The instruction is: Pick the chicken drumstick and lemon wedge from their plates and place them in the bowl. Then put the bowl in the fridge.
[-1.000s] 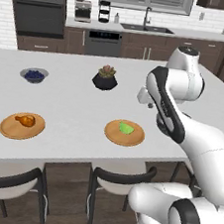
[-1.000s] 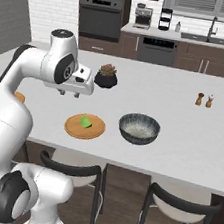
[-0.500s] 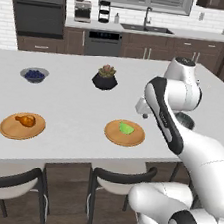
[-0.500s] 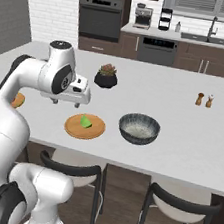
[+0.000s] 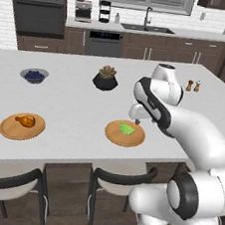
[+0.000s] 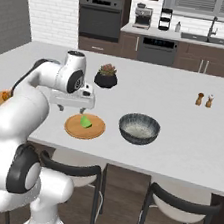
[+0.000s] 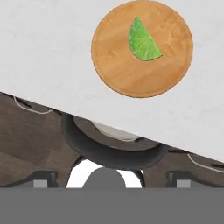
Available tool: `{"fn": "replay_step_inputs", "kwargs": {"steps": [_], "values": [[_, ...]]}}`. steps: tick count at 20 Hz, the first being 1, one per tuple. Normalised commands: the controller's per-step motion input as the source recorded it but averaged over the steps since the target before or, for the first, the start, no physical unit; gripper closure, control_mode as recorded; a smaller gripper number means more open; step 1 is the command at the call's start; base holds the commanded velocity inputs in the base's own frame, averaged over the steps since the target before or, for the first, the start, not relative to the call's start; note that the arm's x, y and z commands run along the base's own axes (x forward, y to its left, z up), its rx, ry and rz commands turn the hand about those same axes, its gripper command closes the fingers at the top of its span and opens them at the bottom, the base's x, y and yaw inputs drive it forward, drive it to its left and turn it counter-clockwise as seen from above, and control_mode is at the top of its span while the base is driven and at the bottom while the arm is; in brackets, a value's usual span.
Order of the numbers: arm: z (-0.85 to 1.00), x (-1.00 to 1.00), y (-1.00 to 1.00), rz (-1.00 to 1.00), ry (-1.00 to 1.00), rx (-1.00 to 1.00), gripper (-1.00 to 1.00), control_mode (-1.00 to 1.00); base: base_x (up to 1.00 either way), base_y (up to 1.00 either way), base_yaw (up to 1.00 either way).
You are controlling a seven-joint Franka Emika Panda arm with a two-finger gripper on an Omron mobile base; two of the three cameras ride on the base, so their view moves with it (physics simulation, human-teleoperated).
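The green lemon wedge [image 7: 144,41] lies on a round wooden plate [image 7: 131,74] near the counter's front edge. My gripper [image 6: 74,109] hangs open and empty well above the counter, short of that plate, not touching the wedge [image 6: 86,122]. Its fingertips [image 7: 42,178] stand wide apart. From the left it shows as my gripper [image 5: 136,120] beside the plate [image 5: 116,136]. The chicken drumstick [image 5: 25,120] rests on the other plate [image 5: 9,128] far to the left. The dark bowl [image 6: 139,128] sits right of the lemon plate. A grey panel [image 6: 12,9] at far left may be the fridge.
A black pot with a succulent [image 5: 106,78] stands behind the lemon plate. A grey bowl of blue berries [image 5: 34,75] sits at back left, and two small shakers [image 5: 193,85] at back right. Stools [image 5: 121,178] are tucked under the counter's front edge.
The hand has come down and forward from mid-counter height to short of the lemon plate, still well above the counter, and its jaws remain open.
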Motion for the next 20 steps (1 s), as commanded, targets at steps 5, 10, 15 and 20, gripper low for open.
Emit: {"fn": "replay_step_inputs", "kwargs": {"steps": [5,10,15,20], "values": [[-0.5,0.43,0.0,0.16,0.09,-0.08,-1.0,-1.0,0.0,0.0,0.0],[-0.5,0.27,0.0,0.1,0.0,-0.03,-1.0,-1.0,0.0,0.0,0.0],[-0.47,0.25,0.0,0.07,0.0,-0.02,-1.0,-1.0,0.0,0.0,0.0],[-0.37,0.27,0.0,0.08,-0.03,-0.01,-1.0,-1.0,0.0,0.0,0.0]]}}
